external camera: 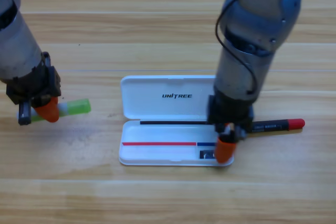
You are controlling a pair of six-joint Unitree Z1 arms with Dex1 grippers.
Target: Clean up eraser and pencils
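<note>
Seen from above, your wooden table (157,3) carries the two grey arms, one entering at each upper corner. Between them lies the white case (168,98), opened flat, lid toward the top and tray toward the bottom.

Your right gripper (224,148) points down into the tray's right end, its orange tip at the bottom right corner; whether it is open or closed cannot be told from here. Just left of that tip, the small dark eraser (207,154) sits inside the tray. The black marker (275,126) with its red end lies on the table just right of the case, partly hidden behind that gripper.

Your left gripper (48,109) is above the table's left side, at the whitish stick with the green end (76,107), well left of the case. Whether it grips the stick cannot be judged either.
</note>
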